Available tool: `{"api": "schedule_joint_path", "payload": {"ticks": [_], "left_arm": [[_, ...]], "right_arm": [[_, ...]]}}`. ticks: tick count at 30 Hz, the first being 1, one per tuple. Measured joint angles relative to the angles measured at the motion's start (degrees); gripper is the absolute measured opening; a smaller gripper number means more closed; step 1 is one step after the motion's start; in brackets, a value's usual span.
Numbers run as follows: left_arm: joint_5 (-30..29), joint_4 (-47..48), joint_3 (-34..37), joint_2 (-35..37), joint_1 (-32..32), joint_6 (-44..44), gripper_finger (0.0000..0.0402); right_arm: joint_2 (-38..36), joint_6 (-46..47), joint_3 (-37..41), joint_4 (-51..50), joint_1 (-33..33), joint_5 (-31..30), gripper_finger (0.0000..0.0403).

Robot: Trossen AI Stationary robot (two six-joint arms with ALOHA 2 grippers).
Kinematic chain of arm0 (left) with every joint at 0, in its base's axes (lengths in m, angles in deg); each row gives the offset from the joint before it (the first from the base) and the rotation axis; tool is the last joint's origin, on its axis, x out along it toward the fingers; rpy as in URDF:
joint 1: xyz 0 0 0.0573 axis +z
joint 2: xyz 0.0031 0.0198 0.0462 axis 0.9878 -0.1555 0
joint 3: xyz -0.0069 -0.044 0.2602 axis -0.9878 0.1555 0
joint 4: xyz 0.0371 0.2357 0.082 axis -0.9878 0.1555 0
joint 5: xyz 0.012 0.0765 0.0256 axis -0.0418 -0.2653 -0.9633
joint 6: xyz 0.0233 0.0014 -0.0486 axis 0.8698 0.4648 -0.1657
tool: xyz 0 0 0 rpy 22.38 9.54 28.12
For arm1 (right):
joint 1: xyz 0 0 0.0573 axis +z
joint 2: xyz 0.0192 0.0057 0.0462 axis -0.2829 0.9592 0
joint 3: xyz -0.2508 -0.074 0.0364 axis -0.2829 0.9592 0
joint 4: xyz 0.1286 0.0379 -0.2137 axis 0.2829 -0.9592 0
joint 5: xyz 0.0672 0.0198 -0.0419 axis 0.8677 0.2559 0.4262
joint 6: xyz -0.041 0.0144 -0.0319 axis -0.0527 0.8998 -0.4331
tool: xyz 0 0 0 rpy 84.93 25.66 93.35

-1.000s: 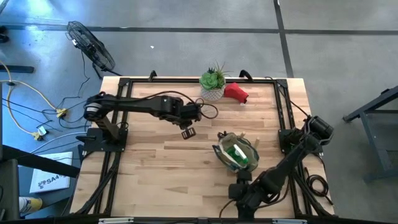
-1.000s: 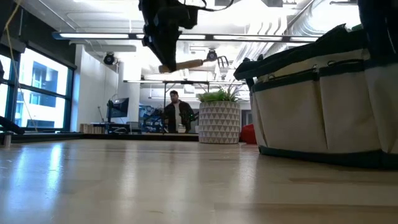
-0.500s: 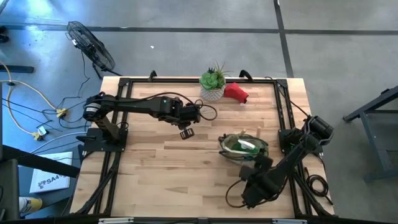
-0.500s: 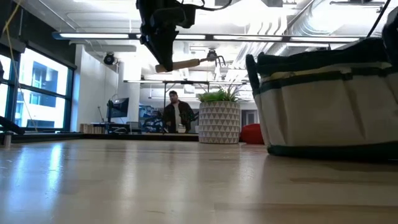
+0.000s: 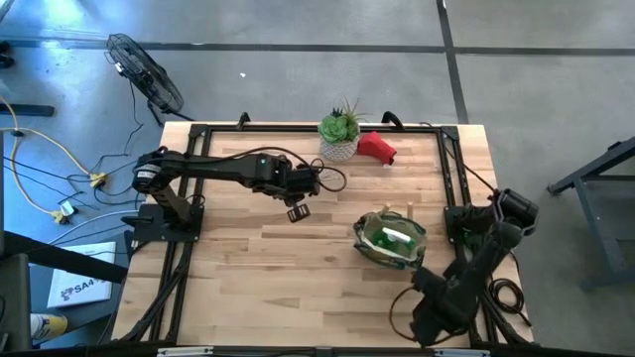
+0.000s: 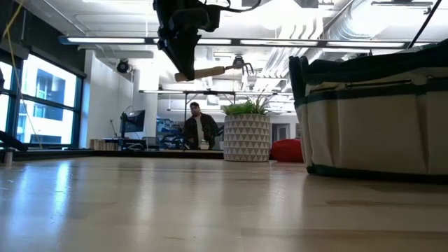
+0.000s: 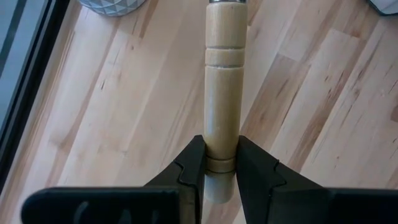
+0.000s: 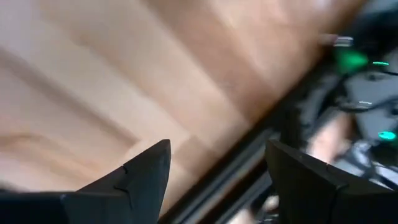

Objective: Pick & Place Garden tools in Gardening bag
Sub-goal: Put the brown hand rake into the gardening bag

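My left gripper point(image 5: 316, 181) is over the middle of the table, well above it, shut on a wooden-handled tool point(image 6: 208, 71), which also shows in the left wrist view point(image 7: 222, 93). The tan gardening bag with its dark green rim point(image 5: 390, 239) stands on its base right of centre and fills the right of the low view point(image 6: 378, 115). A green spray bottle point(image 5: 399, 238) lies inside it, and a wooden handle point(image 5: 409, 211) sticks out at its far rim. My right gripper point(image 8: 217, 180) is open and empty near the table's near right corner point(image 5: 429, 315). A red soft item point(image 5: 377, 147) lies at the far edge. My left gripper pinches the tool's wooden handle near its butt end point(image 7: 221, 149) between its two fingers. The fingers reach down from above and lie across the handle. The tool is lifted clear, nearly level, its metal end point(image 6: 238, 64) slightly raised.
A green spiky plant in a white pot point(image 5: 339, 137) stands at the far edge, just beyond my left gripper. A black frame point(image 5: 451, 169) runs round the table top. There is bare wood left of the bag. A person point(image 6: 199, 129) shows in the room behind.
My right gripper has drawn back from the bag's near side toward the table's right edge. The bag has slid a little toward the table's right edge and still stands upright.
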Motion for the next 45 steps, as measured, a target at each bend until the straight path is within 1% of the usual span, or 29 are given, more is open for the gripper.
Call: {"api": "schedule_joint_path", "payload": {"ticks": [2,5,9,13,18,25,33,35,38,45], "left_arm": [[-0.14,0.00,0.00,0.00,0.00,0.00,0.0056],[-0.13,0.16,0.00,0.00,0.00,0.00,0.0056],[-0.18,2.96,0.09,0.50,-0.02,-0.02,0.0056],[-0.24,3.28,0.07,0.86,-0.02,-0.02,0.0056],[-0.34,3.40,-0.02,1.42,0.07,0.20,0.0056],[-0.33,3.45,0.04,1.36,0.07,1.48,0.0056],[-0.36,5.44,0.04,1.36,0.07,1.31,0.0056],[-1.23,5.60,0.04,1.36,0.07,1.21,0.0056],[-2.19,6.44,0.04,1.36,0.07,0.36,0.0056],[-2.35,8.24,0.04,1.36,0.07,-0.03,0.0056]], "right_arm": [[-0.04,1.68,0.48,-3.12,0.88,-1.48,0.0254],[-0.07,0.84,2.15,-4.97,0.12,-3.52,0.0254],[-0.09,-4.77,6.48,-3.25,-3.65,-5.83,0.0254],[-0.09,-9.58,11.53,-0.57,-8.27,-6.35,0.0254],[-0.09,-12.85,15.76,2.18,-12.84,-7.19,0.0254],[-0.09,-18.03,16.35,4.31,-15.90,-15.16,0.0254],[-0.09,-25.79,16.35,7.31,-19.81,-21.77,0.0254],[-0.09,-28.01,16.35,8.36,-20.79,-23.52,0.0254],[-0.09,-31.73,16.35,10.44,-22.15,-25.78,0.0254],[-0.09,-40.48,16.35,14.00,-26.80,-30.56,0.0254]]}}
